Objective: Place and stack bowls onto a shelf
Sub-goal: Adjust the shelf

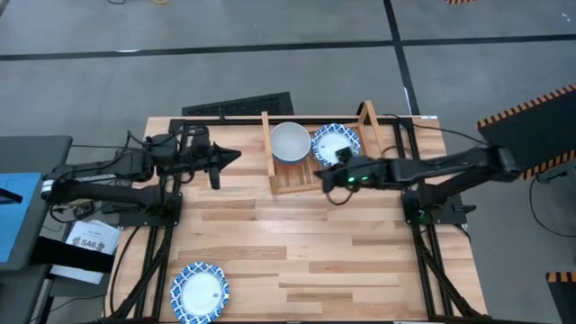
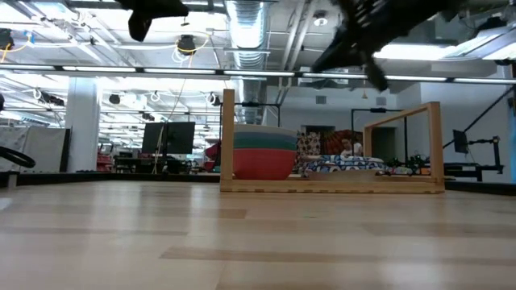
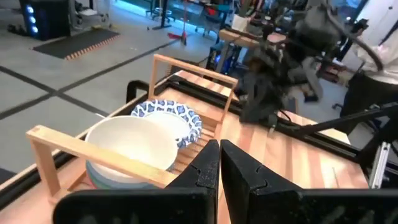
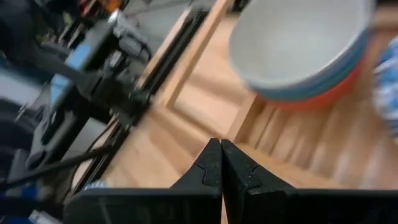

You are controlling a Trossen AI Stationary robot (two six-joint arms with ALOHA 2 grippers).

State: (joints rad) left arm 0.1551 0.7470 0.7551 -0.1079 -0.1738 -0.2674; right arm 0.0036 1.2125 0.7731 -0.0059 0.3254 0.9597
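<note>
The light-wood shelf [image 1: 319, 148] stands at the table's far middle. On its left half sits a stack of plain bowls [image 1: 290, 142], off-white on top, with blue, green and red below in the low view [image 2: 264, 153]. On its right half lies a stack of blue-patterned bowls [image 1: 335, 140]. One more blue-patterned bowl [image 1: 200, 292] rests on the table's near left. My right gripper [image 1: 321, 177] is shut and empty, above the shelf's near edge. My left gripper [image 1: 236, 156] is shut and empty, left of the shelf.
A black keyboard-like object [image 1: 238, 105] lies beyond the table's far edge, left of the shelf. The shelf's upright side posts [image 2: 228, 137] rise above the bowls. Bare plank tabletop [image 1: 315, 261] spreads across the middle and near right.
</note>
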